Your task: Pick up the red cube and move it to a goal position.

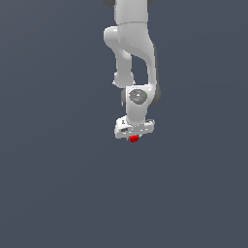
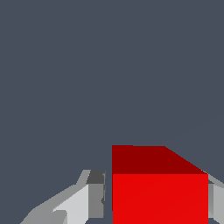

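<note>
The red cube (image 2: 159,197) sits between my gripper's (image 2: 156,199) two fingers in the wrist view. One grey finger (image 2: 96,192) stands a thin sliver off one side of the cube. The other finger (image 2: 215,197) meets the opposite side. The jaws are nearly as narrow as the cube. In the exterior view the white arm hangs down in the middle. The gripper (image 1: 134,137) points downward, and the red cube (image 1: 134,139) peeks out right under the hand; the fingertips there are too small to make out.
A plain dark blue-grey surface (image 1: 58,184) fills both views around the arm. No other objects or edges show.
</note>
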Motion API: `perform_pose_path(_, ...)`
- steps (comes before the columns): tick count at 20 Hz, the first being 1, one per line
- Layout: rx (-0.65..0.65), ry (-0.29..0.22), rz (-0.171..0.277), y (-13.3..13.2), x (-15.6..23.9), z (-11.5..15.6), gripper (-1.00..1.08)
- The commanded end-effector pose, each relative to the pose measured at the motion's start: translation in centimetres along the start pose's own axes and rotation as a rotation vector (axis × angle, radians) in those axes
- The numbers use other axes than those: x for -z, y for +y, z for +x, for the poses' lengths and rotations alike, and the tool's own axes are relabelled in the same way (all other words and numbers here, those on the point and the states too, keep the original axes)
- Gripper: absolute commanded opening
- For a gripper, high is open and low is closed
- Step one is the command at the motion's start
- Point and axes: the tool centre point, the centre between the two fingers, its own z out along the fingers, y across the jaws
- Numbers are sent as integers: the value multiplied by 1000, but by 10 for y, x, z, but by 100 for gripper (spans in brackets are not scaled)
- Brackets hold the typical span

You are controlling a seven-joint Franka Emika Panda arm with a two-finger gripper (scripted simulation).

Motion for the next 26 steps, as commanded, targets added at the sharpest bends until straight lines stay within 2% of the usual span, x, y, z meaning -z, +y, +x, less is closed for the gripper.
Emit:
perform_pose_path(1,0,0,0,0,0,0,-100)
perform_pose_path(15,-1,-1,0,3,6,3,-100)
perform_pose_path(26,0,0,0,25,64,26,-100)
